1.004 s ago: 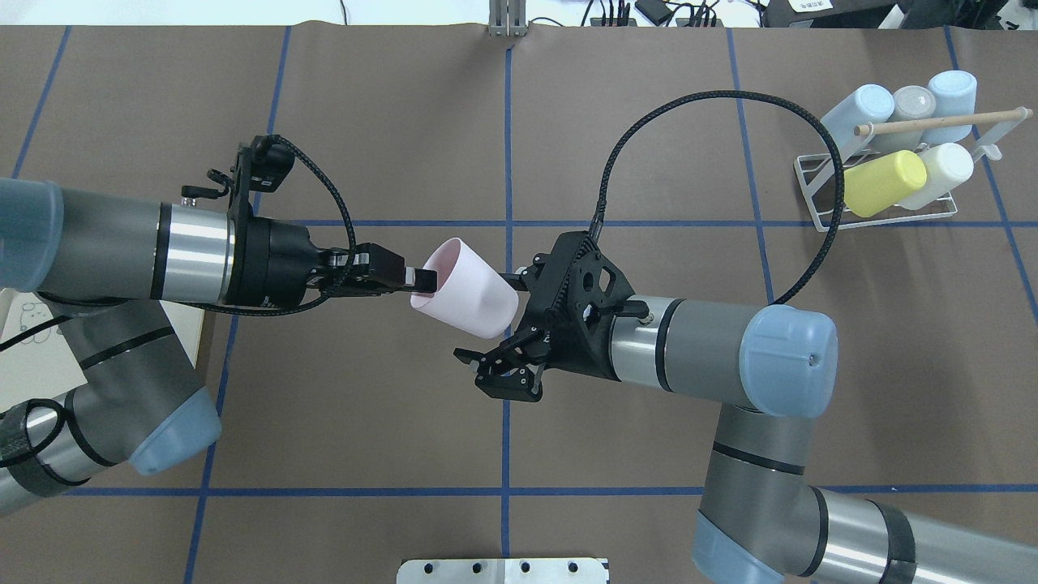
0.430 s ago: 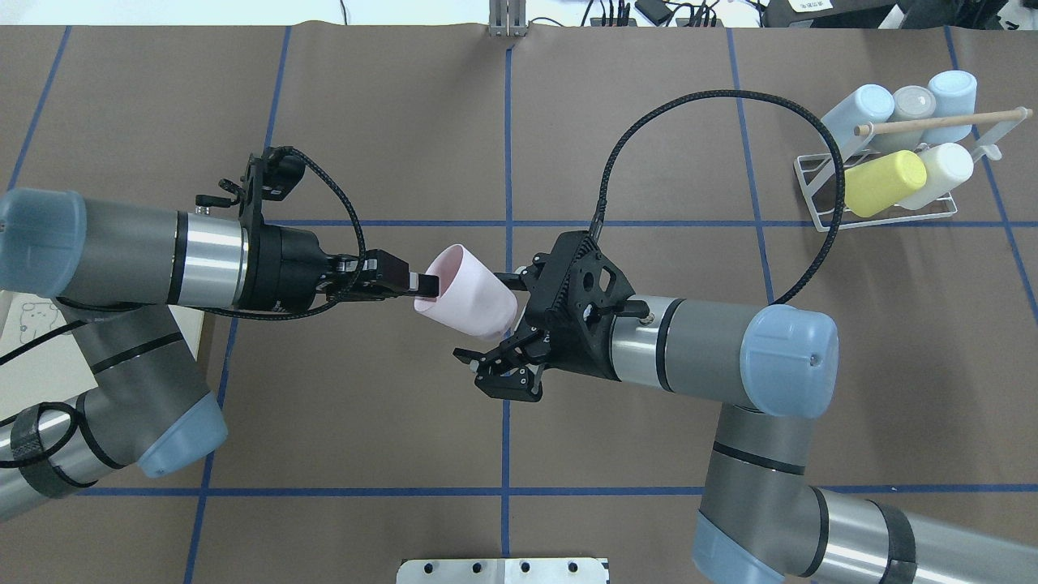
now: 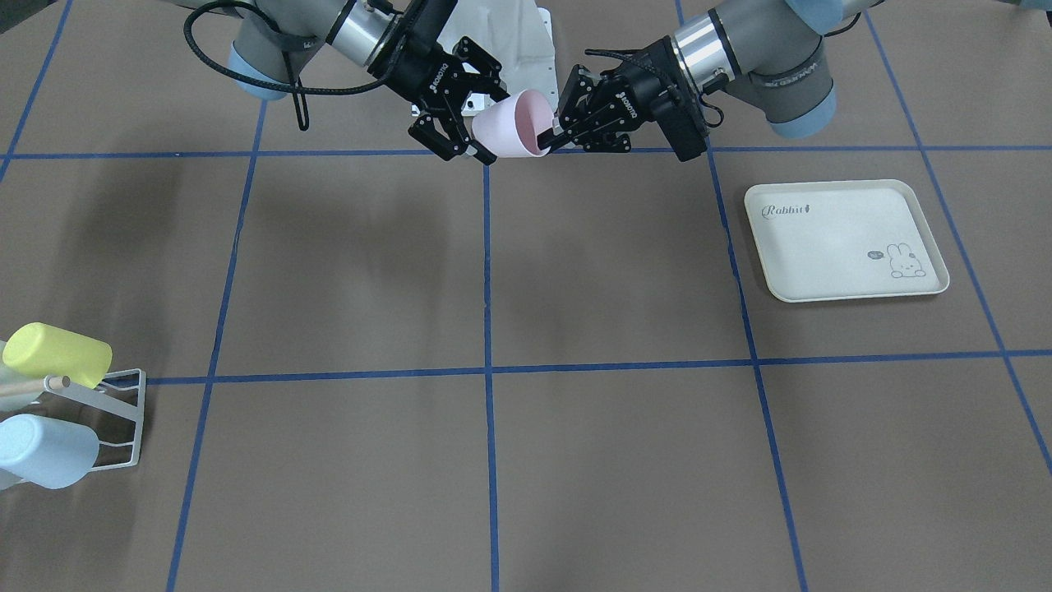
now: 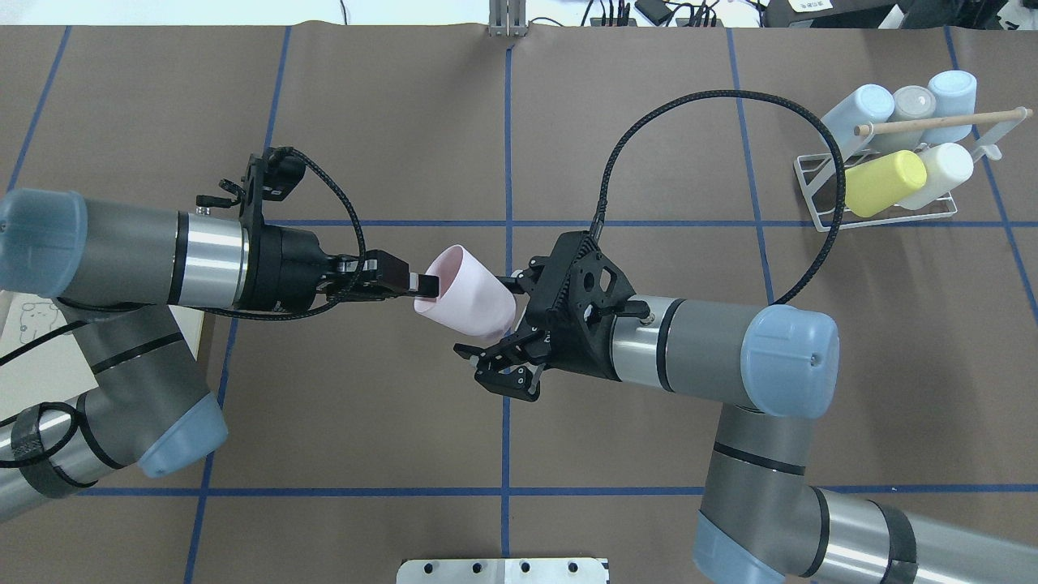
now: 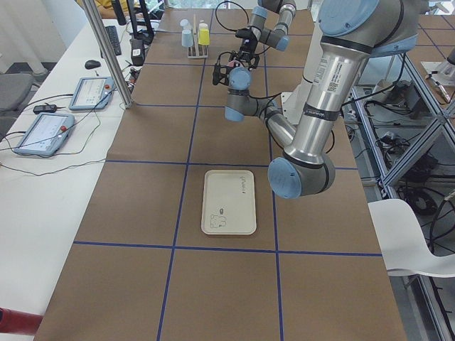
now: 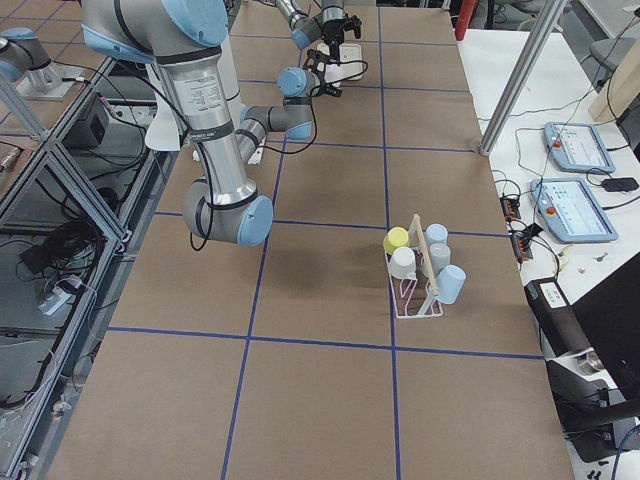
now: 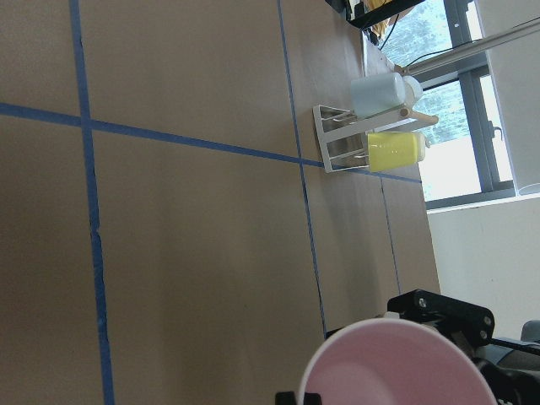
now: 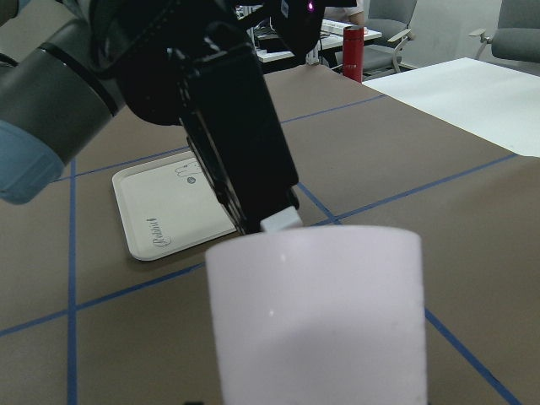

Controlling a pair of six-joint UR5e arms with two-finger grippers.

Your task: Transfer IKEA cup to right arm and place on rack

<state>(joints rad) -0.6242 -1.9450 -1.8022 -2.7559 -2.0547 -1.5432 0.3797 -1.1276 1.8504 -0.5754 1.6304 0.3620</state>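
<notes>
From the front, your cup (image 3: 511,123) hangs above the surface, its rim pinched in the left gripper (image 3: 549,136). It is probably light, stiff, slick plastic.

Overhead, it is well apart from the rack (image 4: 932,123). Your right gripper (image 4: 493,320) is spread wide astride its base. Grip the wall there.

In the right wrist view, that wall looks untouched.

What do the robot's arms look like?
The left arm and right arm are round grey tubes with pale blue caps at the joints and shiny silver rings near the wrists. The left pincer and right pincer are black with tiny white lettering. A black braided cable loops by each wrist.
</notes>
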